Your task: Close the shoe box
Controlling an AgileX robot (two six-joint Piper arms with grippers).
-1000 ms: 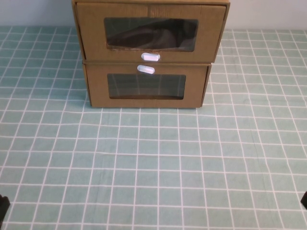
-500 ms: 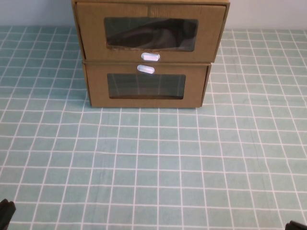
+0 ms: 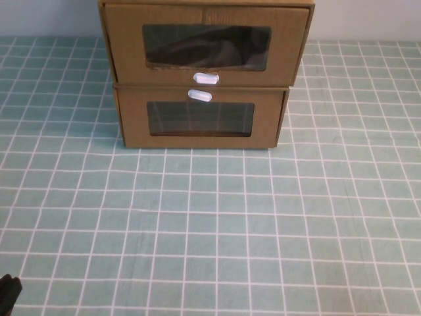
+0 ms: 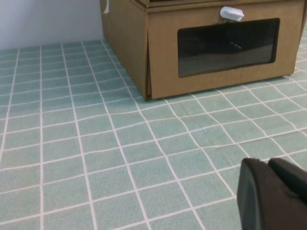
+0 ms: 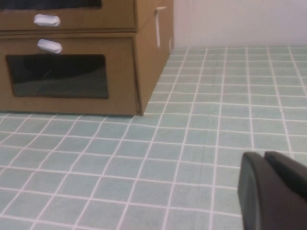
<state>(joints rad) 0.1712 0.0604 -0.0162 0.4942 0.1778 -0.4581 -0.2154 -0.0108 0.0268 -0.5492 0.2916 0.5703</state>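
high view: the shoe box [image 3: 205, 45] sits stacked on a similar cardboard box [image 3: 200, 118] at the far centre of the green checked tablecloth [image 3: 210, 224]; the left gripper [image 3: 8, 293] shows only at the near left corner. left wrist view: the left gripper [image 4: 273, 191], fingers together, is well apart from the lower box. right wrist view: the right gripper [image 5: 273, 189], fingers together, is likewise well apart from the stack.

Shoe box [image 3: 206, 45] atop second box [image 3: 200, 118]
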